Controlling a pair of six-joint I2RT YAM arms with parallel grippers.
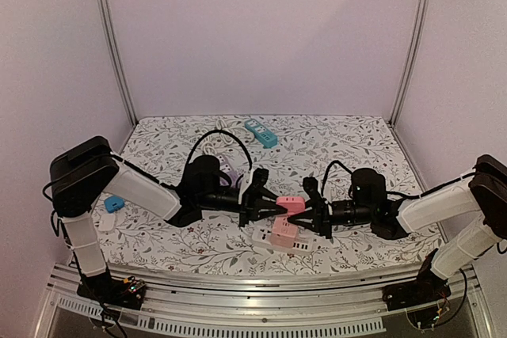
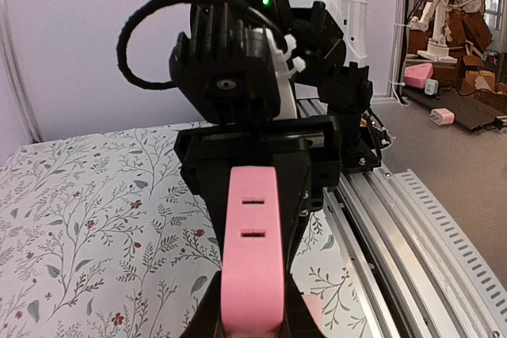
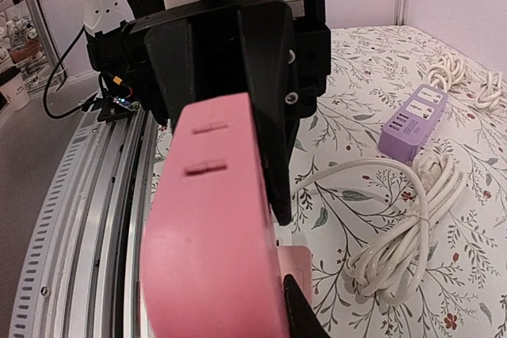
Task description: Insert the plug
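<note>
plug [image 1: 291,204] above power strip [image 1: 279,237], table [image 1: 356,136] centre

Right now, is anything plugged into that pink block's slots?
Empty. Both slots on the pink socket block show as bare dark slits in both wrist views; no prongs inside.

Table [image 1: 356,148]: floral-print cloth, leafy sprigs w/ small red blooms. Teal power strip [image 1: 261,133] lies at the back, approx ctr, set diagonally. Purple power strip [image 3: 413,120] lies mid-table, its white cable [image 3: 404,227] in loose loops just beside it. Near front edge, ctr: white strip [image 1: 269,241] flat on the cloth, w/ a pale pink block [image 1: 283,231] on top. Far L side: small blue item [image 1: 114,203] and small white item [image 1: 106,222], close together.
</note>
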